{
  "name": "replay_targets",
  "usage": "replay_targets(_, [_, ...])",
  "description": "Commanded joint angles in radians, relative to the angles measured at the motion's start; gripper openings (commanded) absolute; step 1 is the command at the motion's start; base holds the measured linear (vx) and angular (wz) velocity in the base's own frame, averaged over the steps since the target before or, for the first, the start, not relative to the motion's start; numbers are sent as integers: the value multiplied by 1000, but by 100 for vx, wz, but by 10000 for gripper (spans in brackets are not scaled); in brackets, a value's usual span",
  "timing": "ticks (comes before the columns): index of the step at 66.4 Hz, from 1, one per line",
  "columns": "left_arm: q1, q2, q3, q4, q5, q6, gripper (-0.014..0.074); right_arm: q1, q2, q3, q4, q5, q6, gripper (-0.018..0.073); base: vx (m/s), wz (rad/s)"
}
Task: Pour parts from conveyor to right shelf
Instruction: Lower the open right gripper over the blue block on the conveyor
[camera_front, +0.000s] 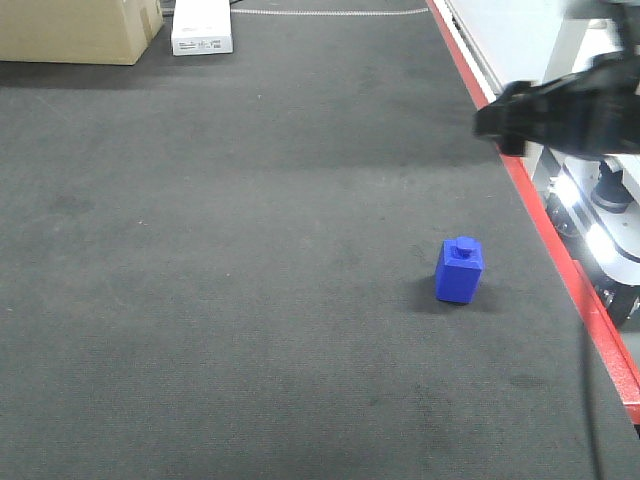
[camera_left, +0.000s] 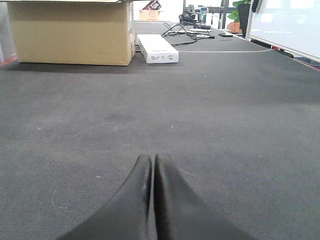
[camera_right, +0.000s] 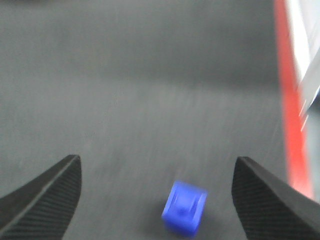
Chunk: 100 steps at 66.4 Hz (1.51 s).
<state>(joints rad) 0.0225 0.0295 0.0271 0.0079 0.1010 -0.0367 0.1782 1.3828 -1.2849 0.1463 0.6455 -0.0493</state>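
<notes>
Hovering my right claw (camera_right: 157, 161), spread wide, above the blue block (camera_right: 184, 207) on the conveyor (camera_right: 125, 100) near its red strip (camera_right: 290, 100). View blurred; the block seems off-centre, so closing may topple it. My left claw (camera_left: 151, 160) is pressed together.

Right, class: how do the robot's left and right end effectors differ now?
The left end effector is shut, fingers together; the right end effector is wide open. The left has only conveyor just ahead; the right looks down on the blue block. Both have dark fingers.
</notes>
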Motion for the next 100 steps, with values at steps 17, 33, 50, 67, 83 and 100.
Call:
replay_targets(17, [2, 15, -20, -8, -79, -8, -6, -3, 373, -521, -208, 531, 232, 578, 0, 0])
replay_targets(33, [2, 15, -20, -8, -79, -8, -6, -8, 549, -672, -111, 643, 206, 578, 0, 0])
replay_targets(50, [2, 15, -20, -8, -79, -8, -6, -8, 627, -669, -93, 643, 213, 578, 0, 0])
replay_targets(67, [2, 15, -20, -8, -79, -8, -6, -8, 621, -666, -97, 645, 213, 578, 0, 0])
replay_targets(83, [2, 15, -20, -8, -79, -8, -6, -23, 576, -537, -97, 644, 214, 578, 0, 0])
replay_targets(100, [2, 15, -20, -8, -79, -8, -6, -23, 587, -531, -114, 642, 213, 578, 0, 0])
